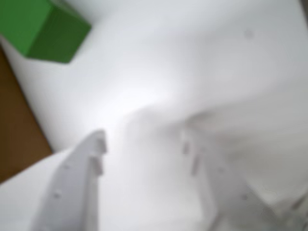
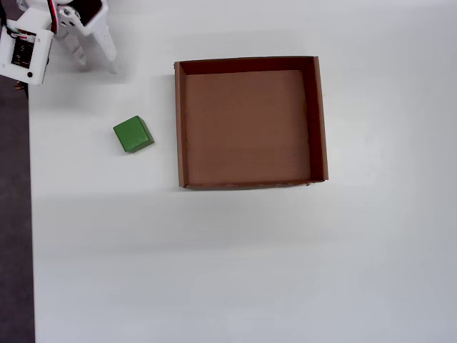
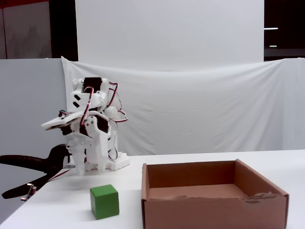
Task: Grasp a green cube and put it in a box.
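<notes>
The green cube [image 2: 133, 134] sits on the white table, left of the box in the overhead view. It also shows in the fixed view [image 3: 104, 201] and, blurred, at the top left of the wrist view [image 1: 43, 29]. The box [image 2: 178, 128] is a shallow brown cardboard tray with nothing in it; its front wall shows in the fixed view [image 3: 214, 210]. My white gripper [image 2: 96, 63] hangs at the table's far left corner, well apart from the cube. It points down in the fixed view [image 3: 90, 169]. Its jaws stand apart with nothing between them in the wrist view [image 1: 142, 139].
The arm's white base [image 3: 116, 162] and cables stand at the back left. A black clamp [image 3: 28, 164] sticks out past the table's left edge. A white cloth backdrop [image 3: 190, 105] hangs behind the table. A blurred brown patch [image 1: 14, 125] lies at the wrist view's left edge.
</notes>
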